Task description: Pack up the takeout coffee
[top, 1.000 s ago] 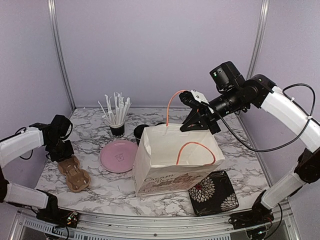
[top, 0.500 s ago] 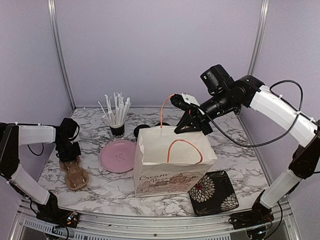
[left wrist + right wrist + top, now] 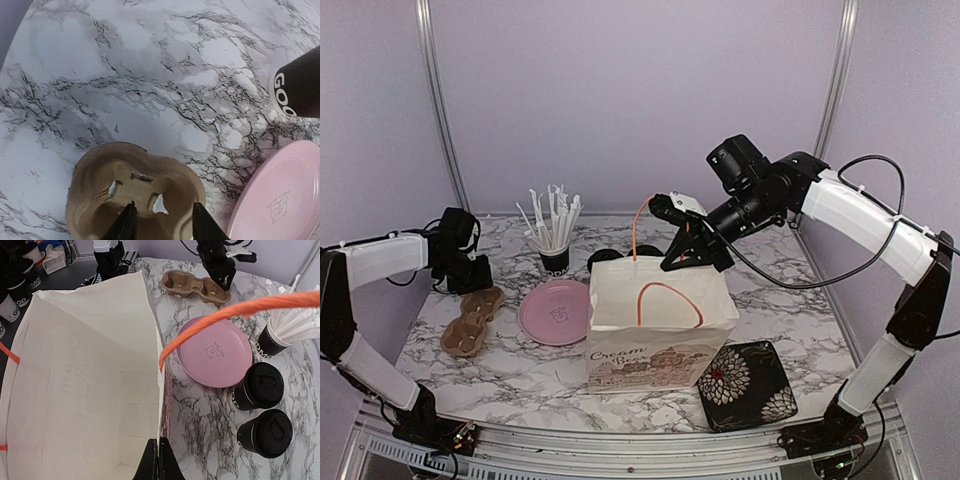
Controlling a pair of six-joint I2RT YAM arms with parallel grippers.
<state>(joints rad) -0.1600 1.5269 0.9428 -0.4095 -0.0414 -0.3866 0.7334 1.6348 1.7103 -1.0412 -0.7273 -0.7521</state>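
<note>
Top view: the brown carrier (image 3: 470, 322) has swung round since a second ago and now lies slanted at the pink plate's (image 3: 556, 312) 9 o'clock. The left gripper (image 3: 480, 284) hangs over its 1 o'clock end. The right gripper (image 3: 672, 262), pinching the paper bag's (image 3: 655, 345) rear rim, has dragged it leftward. The two lidded cups (image 3: 604, 260) wait at the bag's 11 o'clock corner.

Left wrist: the jaws stand apart over a carrier well, gripping nothing, so the carrier looks released.

Right wrist: the jaws are pressed together on the bag's edge. The mouth gapes with nothing showing inside, and both cups stand at 4 o'clock, unpacked.
</note>
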